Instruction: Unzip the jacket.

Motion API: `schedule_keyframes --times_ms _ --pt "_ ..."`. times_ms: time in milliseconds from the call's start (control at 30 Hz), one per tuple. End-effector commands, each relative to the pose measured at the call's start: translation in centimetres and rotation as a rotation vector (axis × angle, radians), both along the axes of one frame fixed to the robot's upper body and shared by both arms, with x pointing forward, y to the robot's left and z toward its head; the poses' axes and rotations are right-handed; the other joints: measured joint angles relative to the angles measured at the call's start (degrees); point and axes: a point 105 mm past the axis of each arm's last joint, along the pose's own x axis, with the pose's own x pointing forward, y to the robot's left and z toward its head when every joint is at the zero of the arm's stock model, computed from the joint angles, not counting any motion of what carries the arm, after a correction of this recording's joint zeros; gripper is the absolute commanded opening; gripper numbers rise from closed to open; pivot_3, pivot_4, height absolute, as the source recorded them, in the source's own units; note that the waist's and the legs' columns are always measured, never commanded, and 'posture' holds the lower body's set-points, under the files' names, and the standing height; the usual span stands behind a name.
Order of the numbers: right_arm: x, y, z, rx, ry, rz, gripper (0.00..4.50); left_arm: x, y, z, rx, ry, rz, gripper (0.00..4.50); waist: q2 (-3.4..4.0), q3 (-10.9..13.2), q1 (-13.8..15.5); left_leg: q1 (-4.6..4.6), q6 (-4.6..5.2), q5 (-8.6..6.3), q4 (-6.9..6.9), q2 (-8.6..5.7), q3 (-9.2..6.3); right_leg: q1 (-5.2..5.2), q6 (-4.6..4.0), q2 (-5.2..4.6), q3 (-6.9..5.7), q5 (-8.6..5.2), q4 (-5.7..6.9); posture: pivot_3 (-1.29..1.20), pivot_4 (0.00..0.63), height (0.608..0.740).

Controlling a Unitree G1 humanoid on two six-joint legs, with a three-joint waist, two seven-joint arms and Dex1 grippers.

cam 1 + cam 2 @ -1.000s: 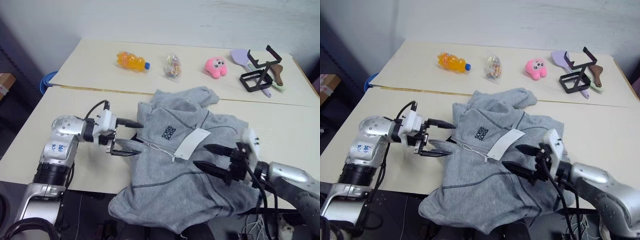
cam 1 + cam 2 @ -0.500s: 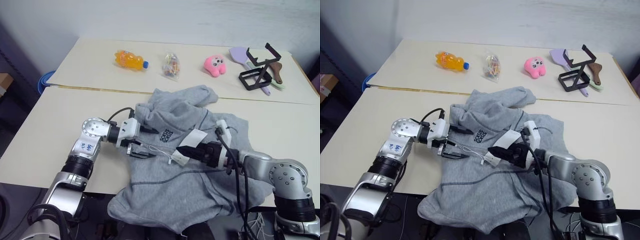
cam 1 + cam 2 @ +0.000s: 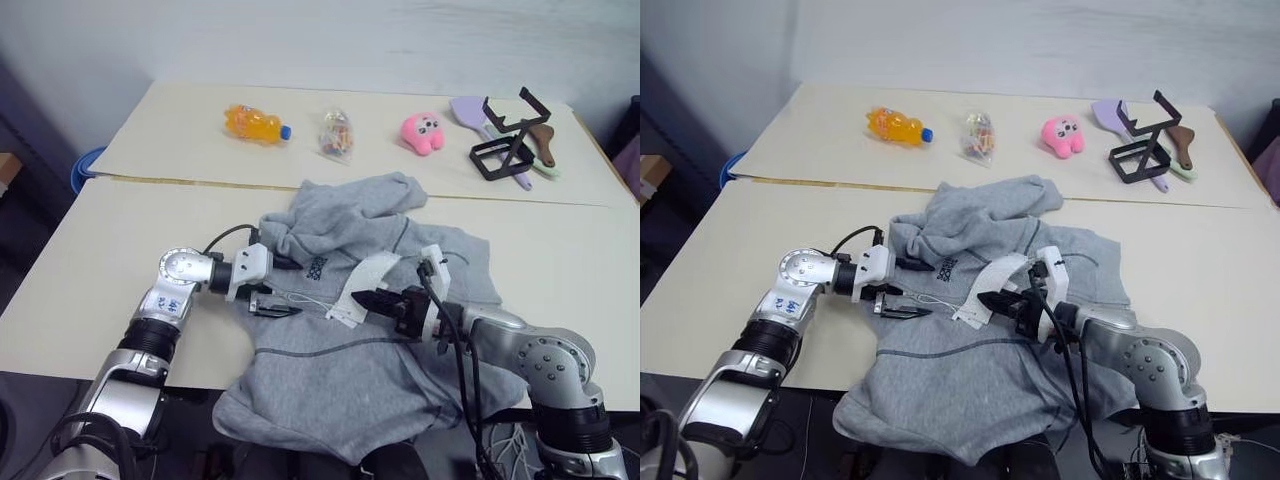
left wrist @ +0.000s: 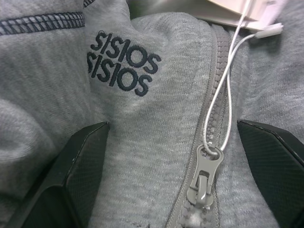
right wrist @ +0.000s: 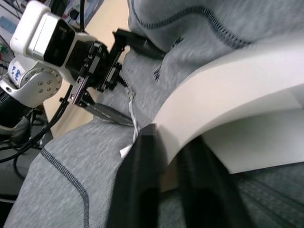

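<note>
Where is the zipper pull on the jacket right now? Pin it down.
In the left wrist view the zipper pull lies on the jacket between the open left gripper's fingers, below the dark chest lettering, a white string looped through it.

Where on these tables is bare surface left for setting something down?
Near table: bare left of the jacket and right of it. Far table: bare left of the orange bottle; crowded at the black stand.

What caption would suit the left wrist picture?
Open left hand straddling the grey jacket, its zipper pull between the fingers.
</note>
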Motion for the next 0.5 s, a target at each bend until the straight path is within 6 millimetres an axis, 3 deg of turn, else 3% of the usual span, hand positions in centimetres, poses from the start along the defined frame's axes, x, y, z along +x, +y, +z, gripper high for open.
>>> schedule_keyframes --times_ms 33,267,500 --pt "-0.1 -0.3 2.4 -0.035 -0.258 0.01 0.02 -0.6 0.9 -2.4 0.065 0.078 0.035 4.5 0.0 0.0 -0.04 0.0 0.0 0.0 0.0 0.0 0.0 0.0 0.0 0.01 0.0 0.0 0.0 0.0 0.15 0.74" --pt "1.0 -5.4 2.9 -0.381 -0.6 -0.171 0.02 -1.0 1.0 -2.5 0.05 0.086 0.04 4.5 -0.03 -0.01 0.03 0.0 0.0 0.0 0.0 -0.03 0.01 0.0 0.0 -0.01 0.01 0.0 -0.01 0.0 0.15 0.74" --pt "0.5 -11.1 4.1 -0.519 -0.7 -0.411 0.02 -1.4 1.0 -3.0 0.046 0.1 0.049 4.5 -0.03 -0.02 0.08 0.02 -0.01 0.0 -0.01 -0.03 0.03 0.01 0.0 0.0 0.01 0.0 -0.01 0.0 0.15 0.74"
